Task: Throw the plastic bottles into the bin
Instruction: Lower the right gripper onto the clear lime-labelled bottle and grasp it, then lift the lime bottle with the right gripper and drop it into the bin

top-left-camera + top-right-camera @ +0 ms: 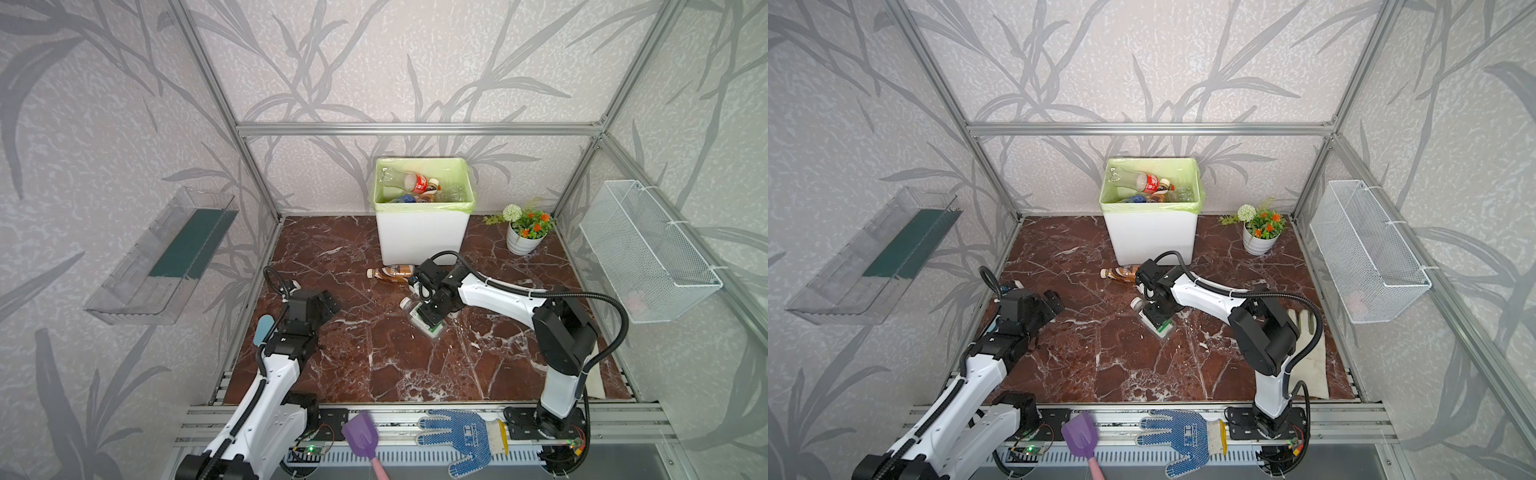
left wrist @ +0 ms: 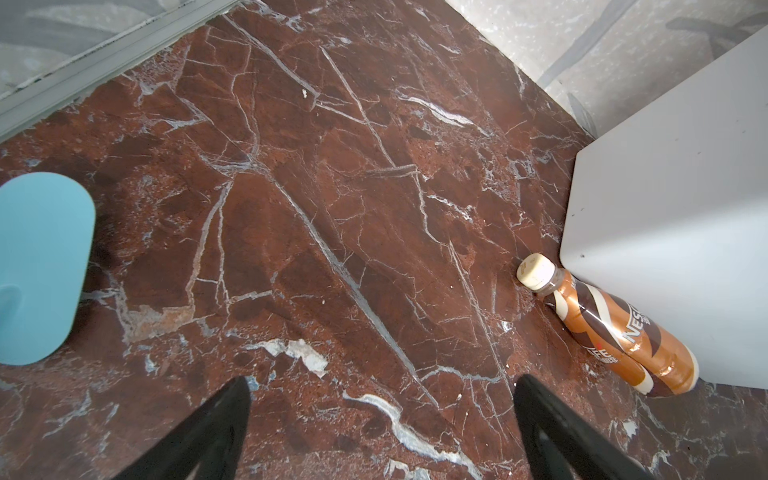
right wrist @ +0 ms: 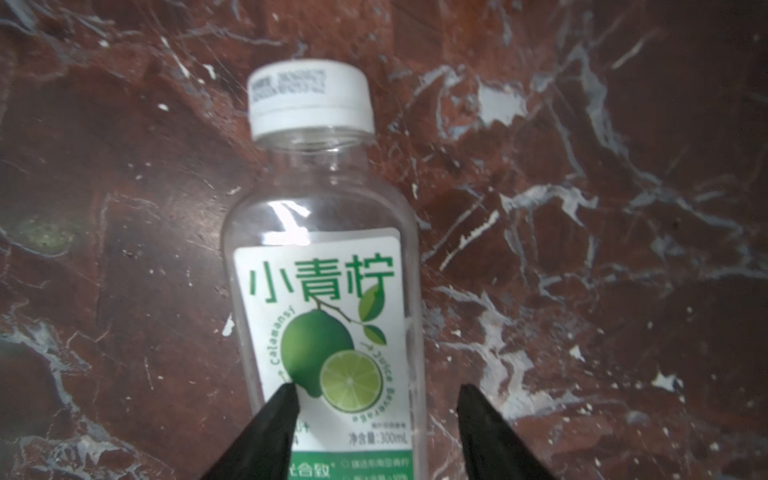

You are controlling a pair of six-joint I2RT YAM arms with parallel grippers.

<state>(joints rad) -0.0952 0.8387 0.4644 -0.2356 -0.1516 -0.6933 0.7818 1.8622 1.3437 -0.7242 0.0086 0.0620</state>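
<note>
Front rail: a purple scoop [image 1: 359, 434] and a blue-dotted work glove [image 1: 457, 436] lie side by side.

Near left: the left gripper [image 2: 382, 380] hangs over the bare marble tabletop [image 1: 353, 353] with its jaws spread wide and nothing between them.

Mid-table: the right gripper [image 3: 378, 388] sits low over a clear lime-juice bottle [image 3: 324, 208] with a white cap, which lies on its side. The jaws are parted. One finger is over the label and the other stands clear of the bottle's flank, so it is not clamped.

Behind that: a brown coffee bottle [image 1: 390, 273] lies on its side against the foot of the bin [image 1: 419, 237].

Back wall: the bin is upright with a green liner [image 1: 380, 199] over its rim. Several bottles [image 1: 415, 187] lie inside, a red-labelled one on top. A flower pot [image 1: 521, 243] stands to its right, apart from it.
</note>
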